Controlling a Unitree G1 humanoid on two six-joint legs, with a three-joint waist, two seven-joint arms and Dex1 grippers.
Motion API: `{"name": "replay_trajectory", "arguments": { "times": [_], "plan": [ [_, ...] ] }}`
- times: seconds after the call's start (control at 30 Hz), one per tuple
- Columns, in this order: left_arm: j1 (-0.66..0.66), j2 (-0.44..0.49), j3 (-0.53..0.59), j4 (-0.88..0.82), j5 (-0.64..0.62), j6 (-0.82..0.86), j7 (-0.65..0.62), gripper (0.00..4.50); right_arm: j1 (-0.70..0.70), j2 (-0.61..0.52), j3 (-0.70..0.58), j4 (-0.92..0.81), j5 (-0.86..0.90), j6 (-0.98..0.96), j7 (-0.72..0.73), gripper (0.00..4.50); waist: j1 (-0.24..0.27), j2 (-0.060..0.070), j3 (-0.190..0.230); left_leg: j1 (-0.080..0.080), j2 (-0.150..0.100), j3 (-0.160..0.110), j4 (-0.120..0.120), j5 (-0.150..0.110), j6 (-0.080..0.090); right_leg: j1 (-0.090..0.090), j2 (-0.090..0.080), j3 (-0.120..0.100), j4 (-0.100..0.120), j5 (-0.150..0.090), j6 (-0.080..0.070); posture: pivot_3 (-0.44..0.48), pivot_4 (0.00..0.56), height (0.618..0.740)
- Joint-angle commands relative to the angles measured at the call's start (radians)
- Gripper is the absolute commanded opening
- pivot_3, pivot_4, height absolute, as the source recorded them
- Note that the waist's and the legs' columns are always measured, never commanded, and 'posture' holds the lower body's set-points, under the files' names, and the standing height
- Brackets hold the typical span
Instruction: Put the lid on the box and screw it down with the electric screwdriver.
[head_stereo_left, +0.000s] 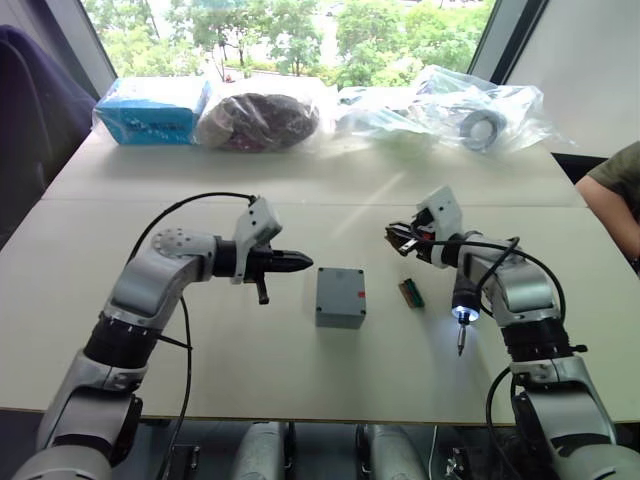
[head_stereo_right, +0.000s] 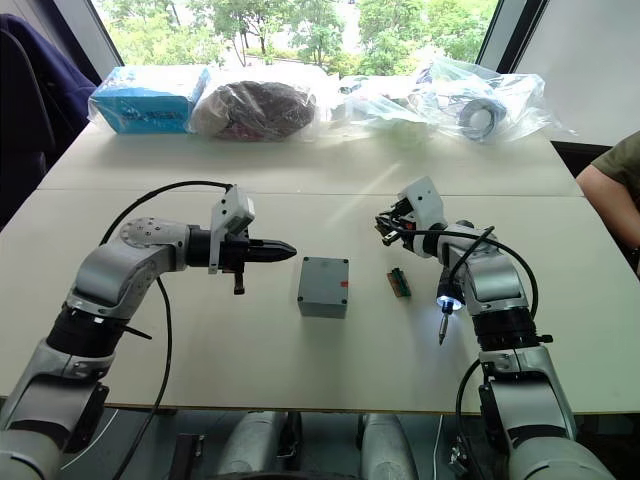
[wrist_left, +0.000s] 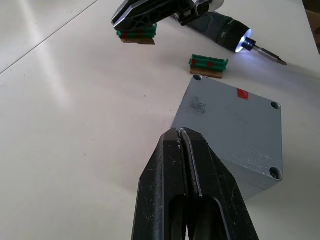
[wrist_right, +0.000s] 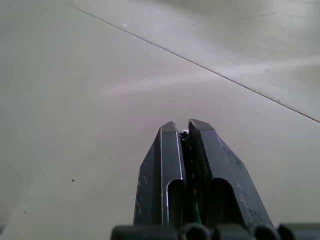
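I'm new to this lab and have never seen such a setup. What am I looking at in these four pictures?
This is a two-armed humanoid robot at a table. Two pictures come from cameras in its head, looking down over its arms. The other two come from a camera on each wrist, looking along that hand's black fingers. The left hand is shut and empty, beside the grey box. The right hand pinches a green connector. A second connector lies near the box. The electric screwdriver sits by the right arm, its light on. Plastic bags line the far edge.
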Motion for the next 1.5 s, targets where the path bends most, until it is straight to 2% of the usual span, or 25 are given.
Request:
{"name": "replay_trajectory", "arguments": {
  "times": [0.03,0.5,0.6,0.63,0.7,1.03,1.37,1.47,1.5],
  "plan": [
    [-0.004,0.004,0.005,-0.010,0.000,-0.019,-0.008,0.00,0.012,-0.012,-0.020,-0.064,0.021,0.027,0.005,0.10,0.001,0.000,0.000,0.000,0.000,0.000,0.000,0.000,0.000,0.000,0.000,0.000,0.000,0.000,0.000,0.000,0.150,0.740],
    [-0.005,-0.009,-0.003,-0.004,0.006,-0.030,-0.002,0.00,0.056,0.004,0.043,-0.001,-0.056,-0.047,-0.013,0.10,0.000,0.000,0.000,0.000,0.000,0.000,0.000,-0.001,0.001,0.000,0.000,0.000,0.000,0.000,0.000,0.000,0.150,0.740],
    [-0.002,-0.009,-0.001,-0.007,0.006,-0.030,0.001,0.00,0.053,0.000,0.045,0.008,-0.063,-0.054,-0.013,0.99,0.001,0.000,0.000,0.000,0.000,0.000,0.000,-0.001,0.001,0.000,0.000,0.000,0.000,0.000,0.000,0.000,0.150,0.740],
    [-0.001,-0.009,-0.001,-0.007,0.005,-0.030,0.002,0.00,0.052,-0.001,0.045,0.009,-0.065,-0.057,-0.013,1.49,0.001,0.000,0.000,0.000,0.000,0.000,0.000,-0.001,0.001,0.000,0.000,0.000,0.000,0.000,0.000,0.000,0.150,0.740],
    [0.001,-0.009,0.002,-0.009,0.004,-0.028,0.004,0.00,0.051,-0.011,0.036,-0.006,-0.061,-0.050,-0.008,2.23,0.001,0.000,0.000,0.000,0.000,0.000,0.000,-0.001,0.001,0.000,0.000,0.000,0.000,0.000,0.000,0.000,0.150,0.740],
    [0.003,-0.014,0.001,-0.004,0.004,-0.031,0.007,0.00,0.082,-0.024,0.002,-0.124,-0.019,0.019,0.000,2.23,0.001,0.000,0.000,0.000,0.000,0.000,0.000,-0.001,0.001,0.000,0.000,0.000,0.000,0.000,0.000,0.000,0.150,0.740],
    [-0.003,-0.017,-0.002,0.006,0.011,-0.038,0.002,0.00,0.086,-0.021,0.013,-0.108,-0.029,0.019,-0.006,2.23,0.002,0.000,0.000,0.000,0.000,0.000,0.000,-0.001,0.001,0.000,0.000,0.000,0.000,0.000,0.000,0.000,0.150,0.740],
    [-0.002,-0.016,-0.001,0.005,0.010,-0.038,0.003,0.00,0.086,-0.020,0.015,-0.100,-0.032,0.014,-0.007,1.54,0.002,0.000,0.000,0.000,0.000,0.000,0.000,-0.001,0.001,0.000,0.000,0.000,0.000,0.000,0.000,0.000,0.150,0.740],
    [-0.001,-0.016,-0.001,0.004,0.011,-0.038,0.004,0.00,0.087,-0.019,0.015,-0.099,-0.032,0.013,-0.007,1.02,0.002,0.000,0.000,0.000,0.000,0.000,0.000,-0.001,0.001,0.000,0.000,0.000,0.000,0.000,0.000,0.000,0.150,0.740]
  ]
}}
